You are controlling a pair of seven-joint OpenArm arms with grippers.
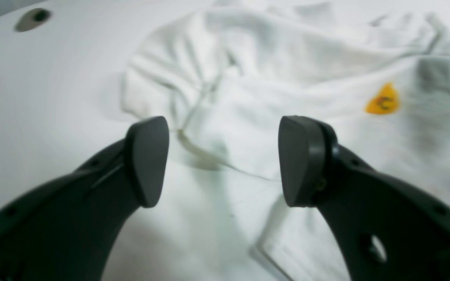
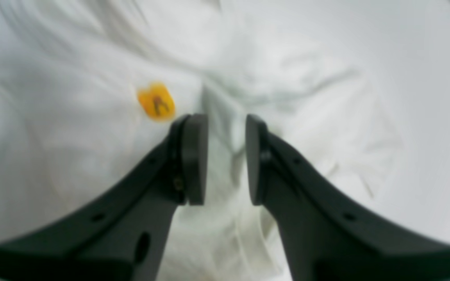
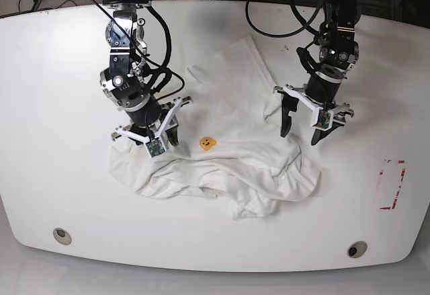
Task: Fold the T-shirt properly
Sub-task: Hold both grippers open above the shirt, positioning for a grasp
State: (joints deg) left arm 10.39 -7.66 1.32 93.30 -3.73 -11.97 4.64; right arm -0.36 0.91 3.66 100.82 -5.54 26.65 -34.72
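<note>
Two pincers hang over the crumpled T-shirt (image 3: pixel 222 154), bunched mid-tabletop (image 3: pixel 60 53). Left pincer (image 1: pixel 224 162) spread wide and empty above a seam, likely lining up a pick. Right pincer (image 2: pixel 226 158) slightly parted, holding nothing, beside the yellow print (image 2: pixel 156 102).
</note>
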